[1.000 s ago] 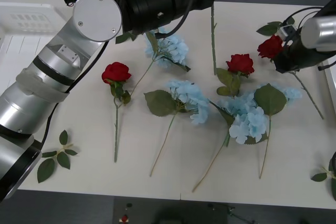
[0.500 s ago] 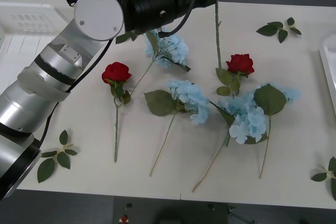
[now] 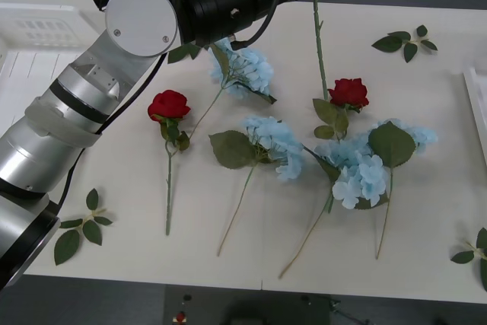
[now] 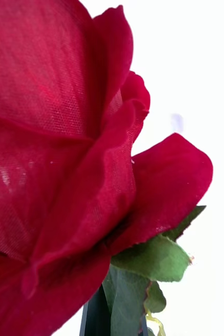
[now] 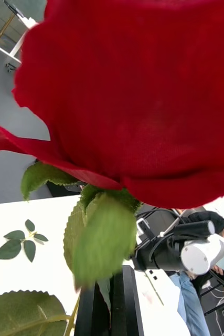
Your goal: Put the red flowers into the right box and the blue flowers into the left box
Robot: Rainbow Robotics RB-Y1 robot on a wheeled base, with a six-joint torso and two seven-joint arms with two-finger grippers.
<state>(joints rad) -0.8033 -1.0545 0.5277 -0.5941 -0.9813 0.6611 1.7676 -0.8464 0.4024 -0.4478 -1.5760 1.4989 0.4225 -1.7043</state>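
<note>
1. The left arm (image 3: pixel 114 74) reaches over the table (image 3: pixel 426 211) toward its far middle. The left box (image 3: pixel 30 20) lies behind it on its own side, and the right box (image 3: pixel 479 104) lies well off to its right.
2. The blue flowers (image 3: pixel 270 142) lie below and nearer the robot than the left gripper (image 5: pixel 109 294), with 2 red flowers (image 3: pixel 169 104) among them.
3. The left gripper's black fingers (image 5: pixel 126 302) are pressed together on the hanging rose (image 5: pixel 132 94). Its bloom is right at the wrist. Its stem (image 3: pixel 319 51) drops nearly straight down, so the long axis is close to vertical.
4. That rose belongs in the right box, so the carry goes rightward across the table. The right arm looks nearer that box.
5. The right gripper (image 4: pixel 117 320) is closed on the second rose (image 4: pixel 64 157), against a plain white ground. I cannot tell if that is the box.
</note>
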